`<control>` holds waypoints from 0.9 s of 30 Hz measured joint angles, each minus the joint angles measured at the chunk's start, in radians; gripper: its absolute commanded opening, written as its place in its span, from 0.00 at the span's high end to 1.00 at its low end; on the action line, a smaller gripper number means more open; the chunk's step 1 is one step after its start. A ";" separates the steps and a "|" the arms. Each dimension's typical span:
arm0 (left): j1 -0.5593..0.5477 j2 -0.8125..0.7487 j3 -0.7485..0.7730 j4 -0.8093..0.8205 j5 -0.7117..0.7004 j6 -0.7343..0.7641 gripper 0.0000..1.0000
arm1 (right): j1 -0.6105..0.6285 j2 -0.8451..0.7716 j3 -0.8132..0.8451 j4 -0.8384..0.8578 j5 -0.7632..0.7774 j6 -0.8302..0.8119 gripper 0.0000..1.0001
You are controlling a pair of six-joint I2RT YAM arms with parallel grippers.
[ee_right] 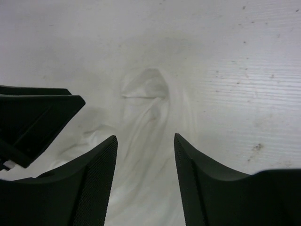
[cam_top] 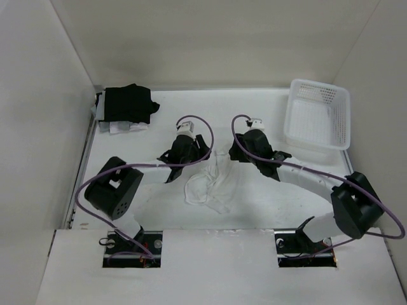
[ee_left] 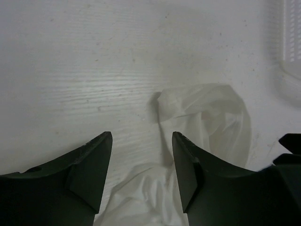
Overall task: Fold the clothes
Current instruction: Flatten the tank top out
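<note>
Nearby, clothes [cam_top: 210,184] crumpled centre, black garments [cam_top: 129,103] back-left, basket [cam_top: 316,121] back-right.

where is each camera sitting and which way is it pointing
top external: fixed above and behind the arms, facing down at the table; both whole arms show, white garment between them.
left wrist: on the left wrist, facing down past the left gripper at the garment; basket corner far right.
right wrist: on the right wrist, facing down past the right gripper at the garment.
shared: both wrist views catch the same garment, and each shows the other gripper at its edge.
</note>
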 measured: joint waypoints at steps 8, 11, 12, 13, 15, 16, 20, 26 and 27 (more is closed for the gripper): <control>-0.011 0.212 0.185 0.042 0.141 -0.008 0.58 | -0.066 0.198 0.104 -0.003 -0.011 -0.035 0.68; -0.022 0.260 0.231 0.043 0.162 -0.006 0.62 | -0.066 0.211 0.108 -0.002 -0.013 -0.036 0.72; -0.024 0.270 0.240 0.044 0.168 -0.006 0.64 | -0.067 0.216 0.110 -0.003 -0.013 -0.036 0.74; -0.027 0.279 0.246 0.045 0.175 -0.006 0.66 | -0.067 0.219 0.111 -0.002 -0.013 -0.037 0.74; -0.029 0.296 0.259 0.046 0.187 -0.007 0.74 | -0.068 0.228 0.113 -0.002 -0.013 -0.035 0.80; -0.030 0.302 0.265 0.046 0.190 -0.008 0.79 | -0.068 0.232 0.114 -0.002 -0.013 -0.035 0.84; -0.027 0.330 0.298 0.047 0.195 -0.011 0.95 | -0.070 0.241 0.115 -0.003 -0.013 -0.029 0.94; -0.020 0.334 0.314 0.047 0.186 -0.018 0.77 | -0.080 0.207 0.111 -0.001 -0.011 -0.022 0.95; -0.020 0.333 0.312 0.046 0.178 -0.018 0.69 | -0.081 0.190 0.109 -0.001 -0.011 -0.022 0.95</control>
